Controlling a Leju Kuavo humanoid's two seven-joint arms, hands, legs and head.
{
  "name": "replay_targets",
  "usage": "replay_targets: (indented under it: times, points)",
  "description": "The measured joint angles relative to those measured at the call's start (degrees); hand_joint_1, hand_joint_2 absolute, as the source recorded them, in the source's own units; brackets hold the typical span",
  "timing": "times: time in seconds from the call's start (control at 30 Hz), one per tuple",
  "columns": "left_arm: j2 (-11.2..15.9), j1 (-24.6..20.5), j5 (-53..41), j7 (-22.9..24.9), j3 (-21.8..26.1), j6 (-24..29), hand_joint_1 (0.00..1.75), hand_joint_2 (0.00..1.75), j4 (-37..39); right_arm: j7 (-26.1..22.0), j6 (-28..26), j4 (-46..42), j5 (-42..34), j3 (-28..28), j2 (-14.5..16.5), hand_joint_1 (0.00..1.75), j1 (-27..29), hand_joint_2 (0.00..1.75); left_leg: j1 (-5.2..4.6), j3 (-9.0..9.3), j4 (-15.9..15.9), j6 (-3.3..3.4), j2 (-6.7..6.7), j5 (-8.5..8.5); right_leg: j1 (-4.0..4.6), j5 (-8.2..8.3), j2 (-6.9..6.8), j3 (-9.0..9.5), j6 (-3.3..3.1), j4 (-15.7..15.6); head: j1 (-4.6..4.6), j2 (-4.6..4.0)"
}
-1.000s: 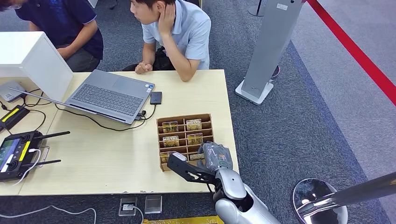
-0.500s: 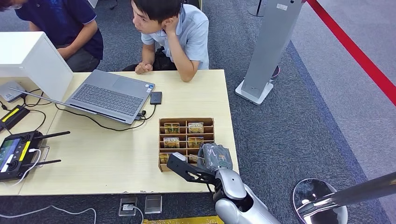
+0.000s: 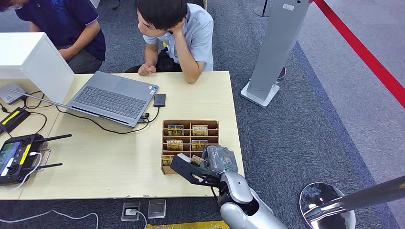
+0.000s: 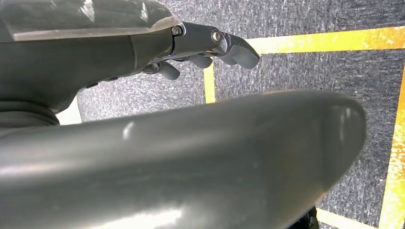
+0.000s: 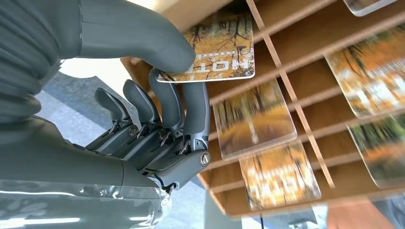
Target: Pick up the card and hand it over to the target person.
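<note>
Wooden rack (image 3: 190, 123), card (image 5: 219, 43) half-hidden by fingers (image 5: 191, 102)

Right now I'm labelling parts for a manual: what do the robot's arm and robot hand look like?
The right arm is glossy silver with rounded segments. The right robot hand has a grey ribbed cover, thick grey thumb and darker fingers with small metal screws. The left robot hand is dark grey too.

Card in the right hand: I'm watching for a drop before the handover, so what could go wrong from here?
The right hand pinches the card only by its corner between thumb and fingers, so it may slip or twist as it lifts. The card is close to the rack dividers and the neighbouring cards; it could catch on them or drag the rack. The person looks away, so the handover might go unnoticed.
</note>
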Motion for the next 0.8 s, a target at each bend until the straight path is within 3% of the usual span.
replay_targets:
  times: [0.27,0.43,0.57,0.8]
  points:
    - [-0.14,0.08,0.64,-0.47,0.65,-0.07,0.0,0.0,0.02,-0.9,-2.05,-13.16,0.06,2.03,-4.76,1.55,-4.22,1.75,-0.02,-0.07,0.08,0.01,-0.03,-0.03,-0.02,-0.03,-0.03,-0.07,0.01,0.07,0.0,0.0]
    - [-0.15,0.06,0.6,-0.77,0.6,-0.09,0.0,0.0,0.05,-2.27,-1.9,-12.34,-1.34,4.0,-4.91,1.55,-8.34,1.75,-0.01,-0.02,0.04,0.0,-0.01,-0.02,-0.01,-0.03,-0.01,-0.02,0.0,0.04,0.0,0.0]
    - [-0.1,-0.01,0.25,-1.23,0.19,-0.23,0.0,0.0,0.1,-5.26,-1.68,-4.44,-2.03,5.83,-2.19,1.55,-13.19,1.75,-0.01,0.05,-0.04,0.0,0.08,0.02,-0.01,0.03,0.09,0.0,-0.01,-0.02,0.0,0.0]
    - [0.0,-0.32,-0.91,-2.27,-1.57,-0.9,0.0,0.0,0.25,-14.98,-5.68,24.27,-1.64,9.17,9.05,1.55,-26.75,1.75,-0.02,0.15,-0.13,-0.05,0.42,0.05,-0.02,0.14,0.43,-0.01,-0.05,-0.02,0.0,0.0]
